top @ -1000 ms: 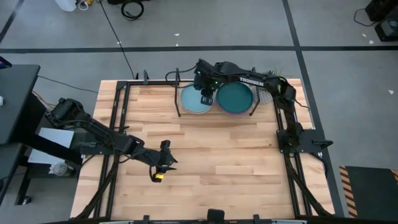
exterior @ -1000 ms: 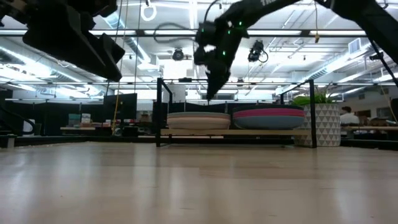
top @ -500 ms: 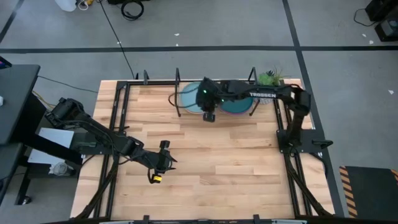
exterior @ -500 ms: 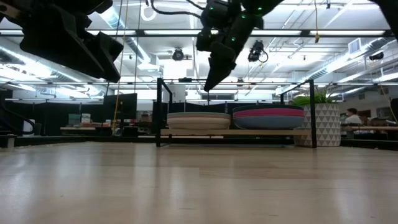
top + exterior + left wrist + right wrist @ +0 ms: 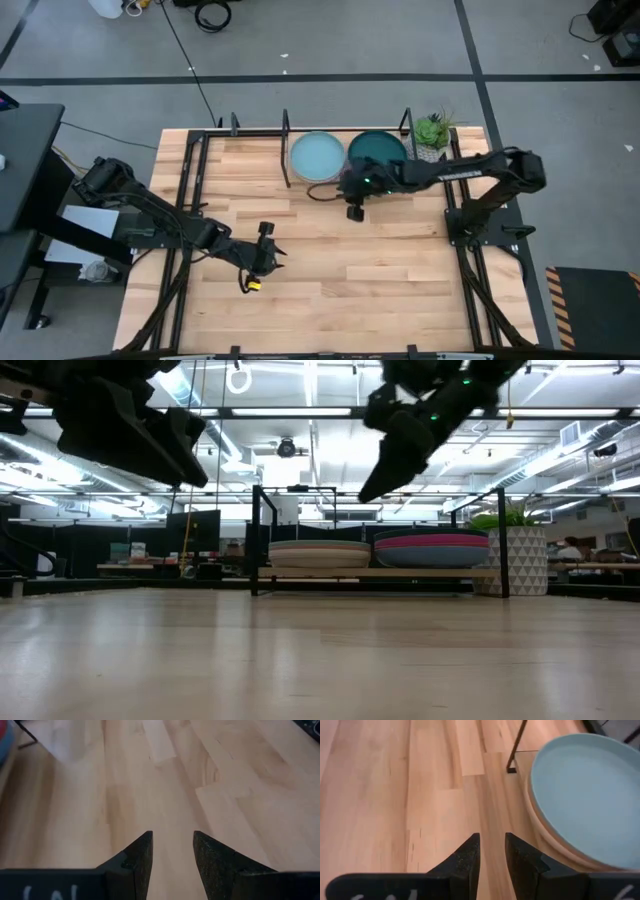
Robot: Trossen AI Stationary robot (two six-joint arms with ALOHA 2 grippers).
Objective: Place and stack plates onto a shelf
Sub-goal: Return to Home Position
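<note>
Two stacks of plates rest on the black rod shelf (image 5: 286, 150) at the table's far edge. The left stack is topped by the light aqua plate (image 5: 315, 157), which lies on a cream one (image 5: 320, 550). The right stack is topped by the dark teal plate (image 5: 378, 150), with magenta and blue rims (image 5: 432, 545) showing below it. My right gripper (image 5: 353, 208) hovers just on the near side of the shelf, between the two stacks; its fingers (image 5: 492, 842) are a little apart and hold nothing. My left gripper (image 5: 262, 258) waits open over the table's near-left part.
A small potted green plant (image 5: 432, 130) stands at the shelf's right end, beside the teal stack. Upright shelf posts (image 5: 257, 540) rise at the bay ends. Bare wood table (image 5: 340, 270) stretches from the shelf to the near edge. The room beyond shows desks and ceiling lights.
My right gripper has drawn back from over the light aqua plate on the shelf, moving toward the table's near edge and somewhat right, and it now hangs in front of the shelf. The plates have stayed in place.
</note>
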